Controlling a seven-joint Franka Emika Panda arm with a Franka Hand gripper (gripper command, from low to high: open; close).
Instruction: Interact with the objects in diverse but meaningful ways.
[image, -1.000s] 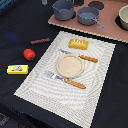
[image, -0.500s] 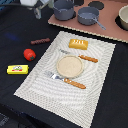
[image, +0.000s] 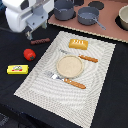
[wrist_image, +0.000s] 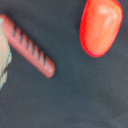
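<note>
Gripper (image: 31, 34) hovers, jaws open; probably center over the tomato (image: 29, 54), left of the stick (image: 40, 41), then descend straight.

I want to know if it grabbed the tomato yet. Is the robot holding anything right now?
Nothing seems held. The tomato and the brown ridged stick both lie free on the dark table. The end effector's fingers are spread apart.

Black tabletop (image: 112, 95) fills the scene, a pale striped placemat (image: 95, 75) across it, pinkish-brown board (image: 107, 32) far right.
</note>
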